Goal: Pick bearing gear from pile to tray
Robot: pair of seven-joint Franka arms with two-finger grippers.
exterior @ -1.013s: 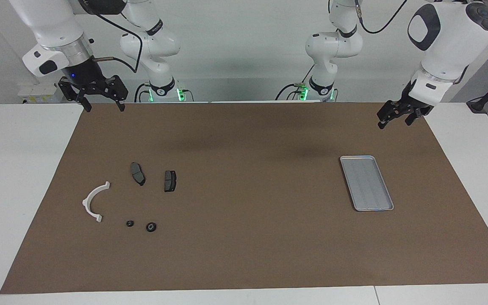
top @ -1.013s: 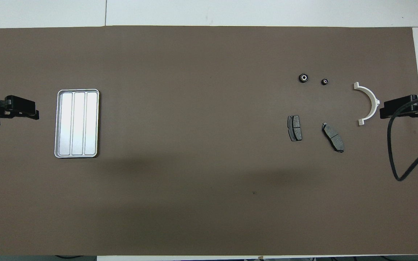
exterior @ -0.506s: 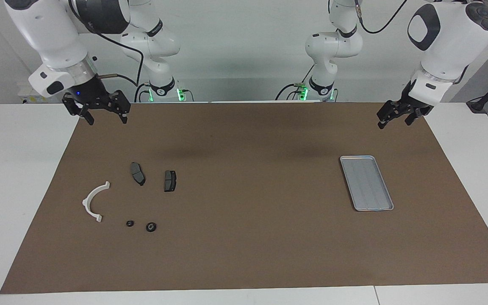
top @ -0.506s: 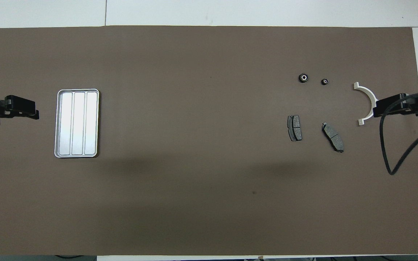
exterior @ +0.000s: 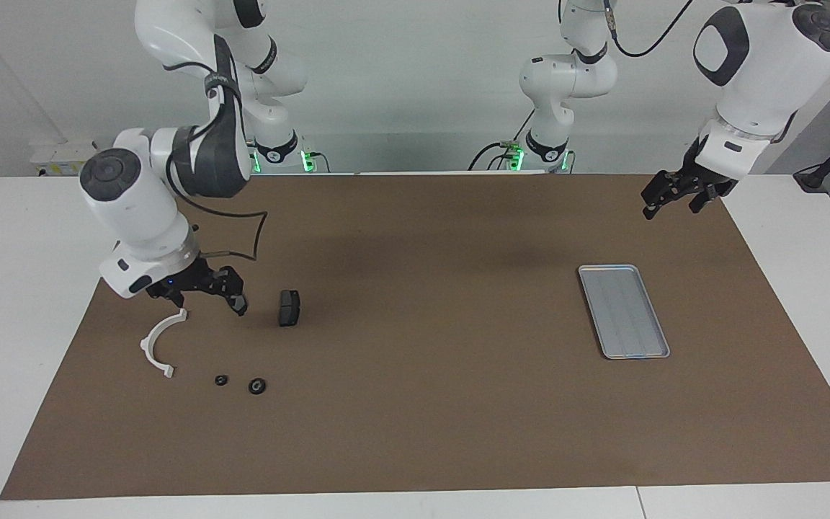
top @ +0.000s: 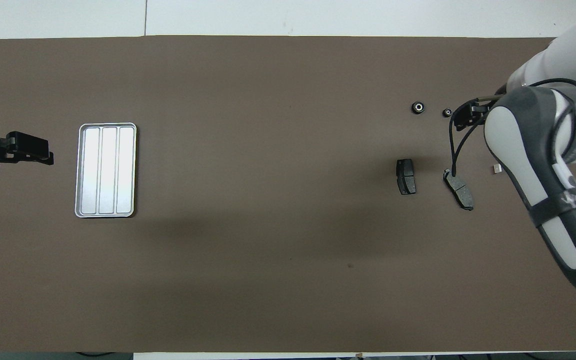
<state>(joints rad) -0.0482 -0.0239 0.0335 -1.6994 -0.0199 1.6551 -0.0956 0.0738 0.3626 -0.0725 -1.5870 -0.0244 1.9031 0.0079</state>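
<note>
Two tiny black round gears (exterior: 221, 380) (exterior: 256, 386) lay flat, side by side and apart, on the brown desk toward the right arm's end, the larger (top: 418, 107) showing a pale centre. In the facing view they sat at five o'clock from the white half-ring bracket (exterior: 158, 344), with one dark brake pad (exterior: 289, 308) at two o'clock. The silver ribbed tray (exterior: 623, 311) lay flat and empty toward the left arm's end, well apart.
</note>
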